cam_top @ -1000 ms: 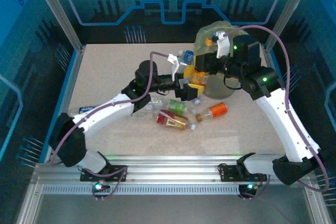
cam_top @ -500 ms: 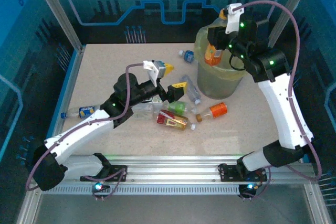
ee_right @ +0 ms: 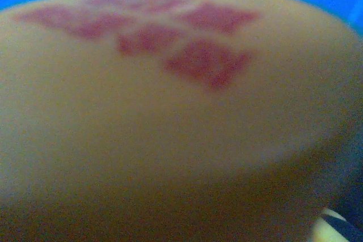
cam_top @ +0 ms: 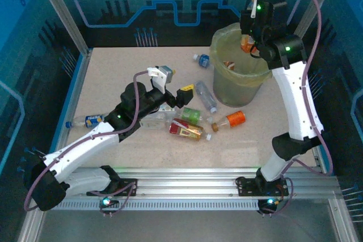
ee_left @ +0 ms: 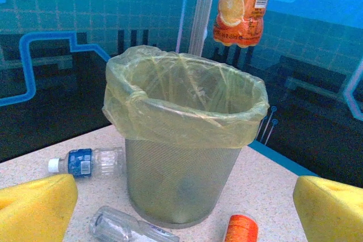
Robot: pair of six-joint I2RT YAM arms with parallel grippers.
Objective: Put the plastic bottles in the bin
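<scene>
1. While I am lining up this drop, I am watching the bin (cam_top: 238,86) first. It is standing upright at the far right of the table (cam_top: 113,77), and its yellow-green bag is lying folded over the rim with the mouth open wide.
2. I am holding the right gripper (cam_top: 248,37) high above that mouth, and its fingers are clamping the orange bottle (ee_left: 240,5).
3. That bottle is hanging upright, well clear of the rim. From the left wrist view it is sitting toward the right side of the opening, so I am thinking of nudging it toward the middle before letting go. I am also thinking of lowering it a little, so it is not bouncing off the bag's edge.
4. I am resting the left gripper (cam_top: 180,96) high over the table near the bin, with its yellow fingers (ee_left: 34,208) spread wide and gripping nothing.
5. I am noting the loose bottles lying flat: a blue-labelled one (ee_left: 85,161) beside the bin, a clear one (ee_left: 122,228) and an orange-capped one (ee_left: 241,229) at its foot.
</scene>
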